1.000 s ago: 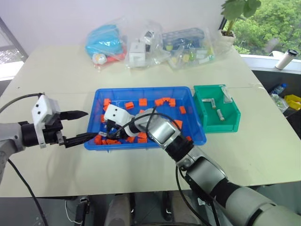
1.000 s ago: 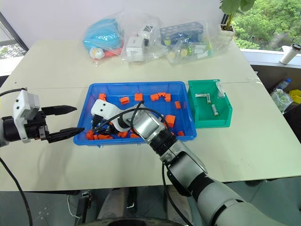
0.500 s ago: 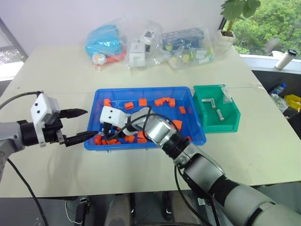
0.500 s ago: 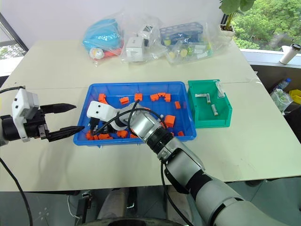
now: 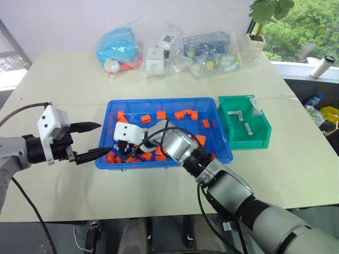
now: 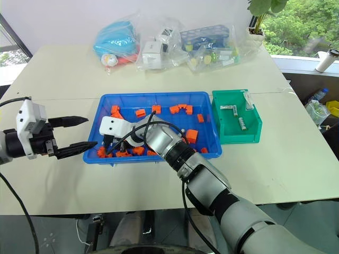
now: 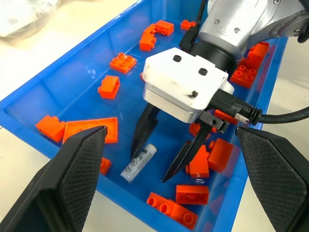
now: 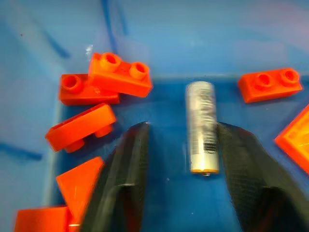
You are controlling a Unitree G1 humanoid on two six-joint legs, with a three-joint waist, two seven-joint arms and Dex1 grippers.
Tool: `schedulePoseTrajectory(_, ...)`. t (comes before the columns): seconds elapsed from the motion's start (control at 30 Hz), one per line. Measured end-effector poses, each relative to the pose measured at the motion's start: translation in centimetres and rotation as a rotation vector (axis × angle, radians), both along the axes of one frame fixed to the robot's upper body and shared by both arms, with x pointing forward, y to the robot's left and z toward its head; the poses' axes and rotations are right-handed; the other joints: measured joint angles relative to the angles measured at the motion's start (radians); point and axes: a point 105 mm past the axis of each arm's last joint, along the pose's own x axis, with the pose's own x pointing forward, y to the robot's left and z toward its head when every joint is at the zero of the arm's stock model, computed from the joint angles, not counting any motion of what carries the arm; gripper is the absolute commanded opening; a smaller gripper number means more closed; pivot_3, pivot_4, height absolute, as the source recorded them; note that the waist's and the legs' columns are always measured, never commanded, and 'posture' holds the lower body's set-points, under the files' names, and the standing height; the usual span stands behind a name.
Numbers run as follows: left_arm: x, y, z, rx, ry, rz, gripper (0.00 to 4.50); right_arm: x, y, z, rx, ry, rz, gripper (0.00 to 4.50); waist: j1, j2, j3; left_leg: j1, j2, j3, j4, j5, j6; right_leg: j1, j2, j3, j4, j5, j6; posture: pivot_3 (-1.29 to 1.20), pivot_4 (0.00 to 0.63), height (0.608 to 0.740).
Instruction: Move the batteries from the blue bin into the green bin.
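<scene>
One of the batteries (image 8: 202,126), a silver cylinder, lies flat on the floor of the blue bin (image 5: 159,101) near its front left corner. My right gripper (image 8: 183,126) points down into that corner, open. The battery sits between its fingers, close against one finger (image 8: 239,159). The left wrist view shows the same battery (image 7: 139,162) beside the right gripper's black fingertips. My left gripper (image 5: 99,138) hovers just outside the bin's left wall, open and holding nothing. The green bin (image 5: 260,135) stands right of the blue bin, with silver batteries (image 5: 247,128) inside.
Orange toy bricks (image 5: 183,114) lie scattered over the blue bin's floor, several crowding the battery. Clear plastic bags of items (image 5: 169,50) line the far side of the table. A potted plant (image 5: 265,16) stands at the back right.
My right gripper has rolled slightly and settled lower over the bin's front left corner. The left arm has stayed still.
</scene>
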Motion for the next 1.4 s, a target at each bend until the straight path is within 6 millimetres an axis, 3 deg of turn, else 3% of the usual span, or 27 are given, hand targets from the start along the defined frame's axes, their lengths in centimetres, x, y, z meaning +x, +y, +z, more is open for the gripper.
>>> schedulePoseTrajectory(0.03, 0.0, -0.1, 0.0, 0.0, 0.001, -0.003, 4.5, 0.0, 0.0, 0.0, 0.007, 0.012, -0.002, 0.14, 0.0, 0.0, 0.0, 0.0, 0.0, 0.0, 0.0, 0.0, 0.0, 0.0, 0.0, 0.0, 0.0, 0.0, 0.0, 0.0, 0.15, 0.736)
schedulePoseTrajectory(0.07, 0.1, -0.1, 0.0, -0.001, 0.0, -0.005, 4.5, 0.0, 0.0, 0.0, 0.01, 0.018, -0.006, 0.07, 0.0, 0.0, 0.0, 0.0, 0.0, 0.0, 0.0, 0.0, 0.0, 0.0, 0.0, 0.0, 0.0, 0.0, 0.0, 0.0, 0.15, 0.736)
schedulePoseTrajectory(0.23, 0.2, -0.3, 0.0, -0.002, -0.004, -0.02, 4.5, 0.1, -0.3, 0.0, 0.026, 0.036, -0.032, 0.07, 0.0, 0.0, 0.0, 0.0, 0.0, 0.0, 0.0, 0.0, 0.0, 0.0, 0.0, 0.0, 0.0, 0.0, 0.0, 0.0, 0.15, 0.736)
schedulePoseTrajectory(0.33, 0.3, -1.0, 0.0, -0.02, 0.0, -0.052, 4.5, 1.2, -2.1, 0.4, 0.055, 0.052, -0.115, 0.07, 0.007, 0.0, 0.0, 0.0, 0.0, 0.0, 0.0, 0.0, 0.0, 0.001, -0.001, 0.0, 0.0, 0.0, 0.0, 0.0, 0.15, 0.736)
schedulePoseTrajectory(0.43, 0.2, -2.1, -0.2, -0.057, 0.018, -0.098, 4.5, 3.0, -6.5, 1.4, 0.083, 0.085, -0.272, 0.07, 0.016, -0.001, 0.0, -0.002, -0.001, 0.0, 0.002, 0.0, 0.0, 0.0, -0.003, 0.0, -0.001, 0.0, 0.0, 0.0, 0.15, 0.736)
schedulePoseTrajectory(0.5, 0.3, -2.8, -0.2, -0.072, 0.023, -0.129, 4.5, 3.6, -9.3, 3.2, 0.136, 0.111, -0.354, 0.07, 0.023, 0.0, 0.001, -0.003, -0.001, 0.001, 0.002, 0.0, 0.0, -0.001, -0.003, 0.0, -0.001, 0.0, 0.0, 0.0, 0.15, 0.736)
schedulePoseTrajectory(0.63, 0.9, -4.7, 0.5, -0.105, -0.005, -0.199, 4.5, 3.8, -15.1, 9.2, 0.263, 0.075, -0.497, 0.07, 0.028, 0.0, 0.001, -0.002, -0.002, 0.001, 0.002, 0.0, 0.001, 0.0, 0.0, -0.001, -0.001, 0.002, 0.003, 0.0, 0.15, 0.736)
schedulePoseTrajectory(0.77, 1.4, -5.4, 0.9, -0.142, -0.013, -0.226, 4.5, 4.2, -22.5, 12.3, 0.275, -0.004, -0.716, 0.07, 0.033, 0.0, 0.002, -0.002, -0.002, 0.002, 0.002, 0.0, 0.001, 0.0, 0.001, -0.001, -0.002, 0.0, 0.0, 0.0, 0.15, 0.736)
schedulePoseTrajectory(0.9, 2.1, -5.8, 0.7, -0.17, -0.004, -0.236, 4.5, 3.1, -29.8, 12.6, 0.214, -0.062, -0.929, 0.07, 0.032, 0.0, 0.002, -0.002, -0.002, 0.003, 0.002, 0.0, 0.001, 0.0, 0.001, -0.001, -0.002, 0.0, 0.0, 0.0, 0.15, 0.736)
schedulePoseTrajectory(1.07, 2.5, -6.3, 0.8, -0.18, -0.015, -0.253, 4.5, 1.0, -34.0, 10.3, 0.154, -0.017, -1.064, 0.07, 0.028, 0.0, 0.002, -0.001, -0.001, 0.003, 0.002, 0.0, 0.001, 0.0, 0.003, 0.0, -0.002, 0.0, 0.0, 0.0, 0.15, 0.736)
schedulePoseTrajectory(1.17, 2.8, -6.4, 0.6, -0.183, -0.016, -0.252, 4.5, 0.4, -34.5, 8.9, 0.133, 0.013, -1.094, 1.49, 0.029, 0.0, 0.002, -0.001, -0.001, 0.003, 0.002, 0.0, 0.001, 0.0, 0.003, 0.0, -0.002, 0.0, 0.0, 0.0, 0.15, 0.736)
schedulePoseTrajectory(1.3, 2.9, -6.3, 0.6, -0.183, -0.015, -0.246, 4.5, 0.9, -34.7, 8.9, 0.131, -0.026, -1.087, 3.46, 0.031, 0.0, 0.002, -0.002, -0.001, 0.003, 0.003, 0.0, 0.001, 0.0, 0.003, 0.0, -0.002, 0.0, 0.0, 0.0, 0.15, 0.736)
schedulePoseTrajectory(1.4, 2.9, -6.2, 0.5, -0.18, -0.015, -0.244, 4.5, 2.0, -34.1, 10.5, 0.151, -0.09, -1.047, 3.46, 0.03, 0.001, 0.003, -0.002, -0.001, 0.003, 0.003, 0.0, 0.001, 0.0, 0.003, 0.0, -0.002, 0.0, 0.0, 0.0, 0.15, 0.736)
